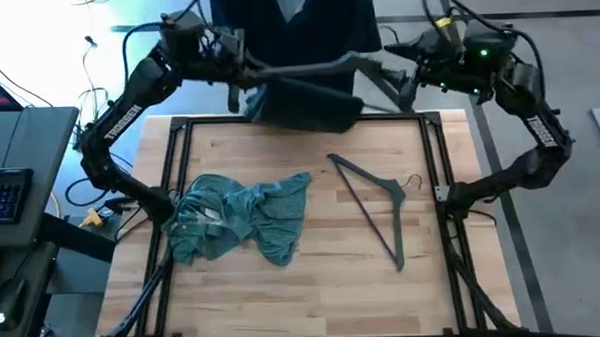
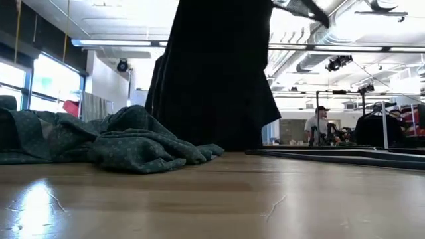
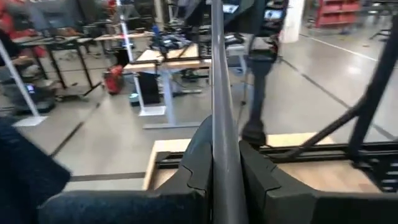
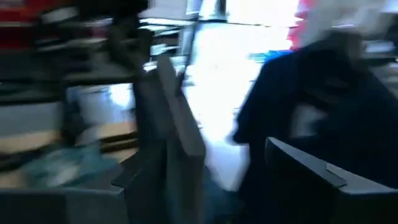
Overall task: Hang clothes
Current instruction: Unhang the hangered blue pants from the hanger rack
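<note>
— Looking down from the high view first: what's there?
— The left gripper (image 1: 238,53), upper left, and the right gripper (image 1: 402,70), upper right, sit at either end of a grey hanger (image 1: 307,68) with the navy shirt (image 1: 303,103). The teal shirt (image 1: 244,215) is crumpled lower left on the table (image 1: 314,288); a spare hanger (image 1: 376,206) lies right of centre.
— Low view?
— Dark cloth hangs at centre; the teal shirt is heaped at left.
— Left wrist?
— Its jaws are clenched on the hanger bar.
— Right wrist?
— Blurred; its grip I cannot tell.
</note>
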Motion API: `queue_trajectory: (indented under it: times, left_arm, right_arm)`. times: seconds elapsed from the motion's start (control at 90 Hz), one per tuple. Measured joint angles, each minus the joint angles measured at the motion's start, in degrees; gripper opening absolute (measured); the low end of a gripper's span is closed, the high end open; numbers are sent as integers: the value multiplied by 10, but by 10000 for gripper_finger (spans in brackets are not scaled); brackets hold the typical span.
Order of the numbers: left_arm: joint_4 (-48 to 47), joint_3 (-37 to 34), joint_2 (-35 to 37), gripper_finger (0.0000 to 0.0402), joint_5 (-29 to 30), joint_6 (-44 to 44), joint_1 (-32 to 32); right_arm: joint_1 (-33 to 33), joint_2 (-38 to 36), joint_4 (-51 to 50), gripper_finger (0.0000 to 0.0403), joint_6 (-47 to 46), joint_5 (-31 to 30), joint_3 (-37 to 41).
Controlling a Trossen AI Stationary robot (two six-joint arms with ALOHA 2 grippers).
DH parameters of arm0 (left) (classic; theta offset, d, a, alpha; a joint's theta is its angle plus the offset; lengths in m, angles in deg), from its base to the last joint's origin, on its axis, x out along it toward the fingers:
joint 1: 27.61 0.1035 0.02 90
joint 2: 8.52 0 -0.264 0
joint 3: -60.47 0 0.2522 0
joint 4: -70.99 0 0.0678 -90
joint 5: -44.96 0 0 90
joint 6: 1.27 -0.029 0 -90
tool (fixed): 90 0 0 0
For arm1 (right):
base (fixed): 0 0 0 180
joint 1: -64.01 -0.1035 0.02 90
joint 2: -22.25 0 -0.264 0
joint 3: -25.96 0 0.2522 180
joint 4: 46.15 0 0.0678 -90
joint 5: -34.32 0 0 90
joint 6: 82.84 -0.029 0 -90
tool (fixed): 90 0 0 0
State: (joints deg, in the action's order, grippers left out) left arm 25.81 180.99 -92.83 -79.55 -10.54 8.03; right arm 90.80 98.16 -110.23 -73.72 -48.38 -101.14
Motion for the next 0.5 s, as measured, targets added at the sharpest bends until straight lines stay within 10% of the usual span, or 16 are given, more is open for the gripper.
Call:
queue_trajectory:
  times: [0.2, 0.5]
  left_arm:
    - [-8, 0, 0, 19, 73, 38, -56]
    - [-5, 0, 5, 31, 150, 63, -123]
  right_arm:
    - [14, 3, -20, 224, -27, 124, 0]
    - [3, -6, -30, 24, -42, 137, 0]
